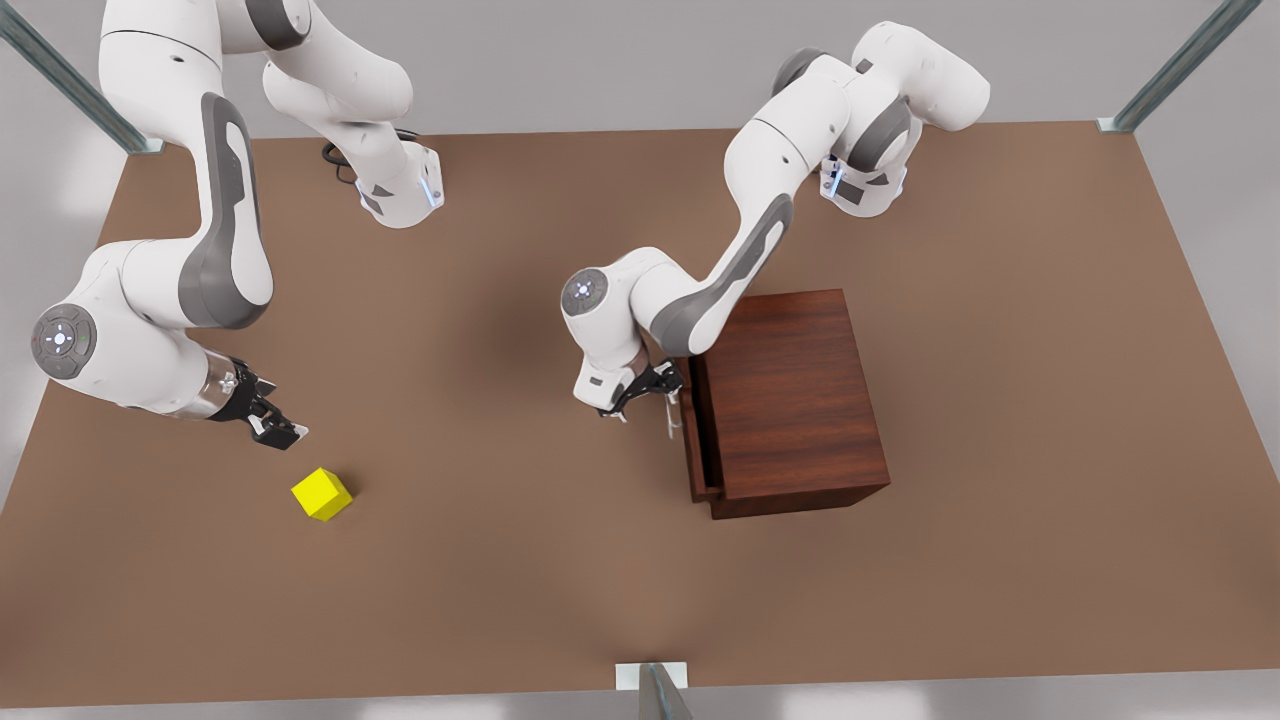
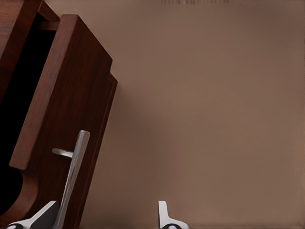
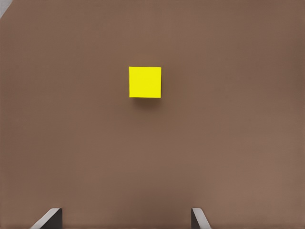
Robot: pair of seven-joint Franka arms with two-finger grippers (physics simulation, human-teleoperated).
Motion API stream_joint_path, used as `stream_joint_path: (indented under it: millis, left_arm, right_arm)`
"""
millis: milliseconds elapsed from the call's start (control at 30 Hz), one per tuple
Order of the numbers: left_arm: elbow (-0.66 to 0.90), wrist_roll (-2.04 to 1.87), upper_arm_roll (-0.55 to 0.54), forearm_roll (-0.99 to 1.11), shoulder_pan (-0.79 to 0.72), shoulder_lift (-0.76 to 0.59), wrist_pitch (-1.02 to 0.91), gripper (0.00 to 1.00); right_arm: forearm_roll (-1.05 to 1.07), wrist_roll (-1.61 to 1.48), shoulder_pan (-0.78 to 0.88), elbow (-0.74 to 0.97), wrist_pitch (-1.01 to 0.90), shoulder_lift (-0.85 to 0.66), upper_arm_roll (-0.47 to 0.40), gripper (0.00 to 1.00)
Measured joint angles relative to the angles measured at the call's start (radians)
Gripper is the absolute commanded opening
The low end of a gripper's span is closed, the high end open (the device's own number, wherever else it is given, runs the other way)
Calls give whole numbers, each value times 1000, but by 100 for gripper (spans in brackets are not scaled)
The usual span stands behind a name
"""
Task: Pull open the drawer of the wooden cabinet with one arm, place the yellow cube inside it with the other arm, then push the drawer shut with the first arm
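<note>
One yellow cube (image 1: 322, 494), one wooden cabinet (image 1: 795, 400), two open tools.

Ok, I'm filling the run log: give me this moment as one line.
left gripper: open, at drawer handle | drawer: slightly open | right gripper: open, above yellow cube | cube: on table

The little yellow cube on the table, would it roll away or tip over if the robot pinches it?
Probably not. The small bright yellow cube has flat faces and sits flat on the brown table, so it should slide rather than roll. It looks solid and stiff, so likely won't squash. The open right gripper hovers near it; the fingers look wide enough to straddle it.
</note>
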Motion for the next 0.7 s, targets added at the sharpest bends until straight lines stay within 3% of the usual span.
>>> stream_joint_path:
  millis: [700]
  left_arm:
    - [107, -9, 23, 8, -54, 53, -41, 100]
  right_arm:
    - [-1, 8, 0, 0, 0, 0, 0, 100]
